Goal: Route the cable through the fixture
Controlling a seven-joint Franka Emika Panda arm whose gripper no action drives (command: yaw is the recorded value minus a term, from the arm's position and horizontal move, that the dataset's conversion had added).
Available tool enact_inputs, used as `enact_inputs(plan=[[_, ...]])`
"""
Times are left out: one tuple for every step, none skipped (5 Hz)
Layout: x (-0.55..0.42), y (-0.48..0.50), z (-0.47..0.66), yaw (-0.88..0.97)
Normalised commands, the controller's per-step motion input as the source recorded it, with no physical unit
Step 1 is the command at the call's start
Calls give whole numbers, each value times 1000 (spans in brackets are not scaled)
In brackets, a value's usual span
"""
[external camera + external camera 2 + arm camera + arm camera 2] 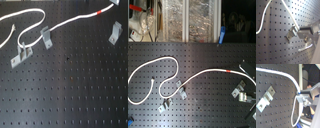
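Open pegboard (75,95) nearside (first exterior view); cable (75,20) and brackets (45,36) crowd the far side.

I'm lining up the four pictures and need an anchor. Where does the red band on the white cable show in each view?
First exterior view: red band near the top right, on the cable.
Second exterior view: right of centre, at mid height.
First wrist view: not visible.
Second wrist view: not visible.
Shared landmark: the white cable over the black pegboard, seen in all four.
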Motion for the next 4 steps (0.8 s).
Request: enact_inputs(plan=[[-8,7,18,0],[-235,26,173,-60],[-312,96,272,-120],[-327,144,273,-69]])
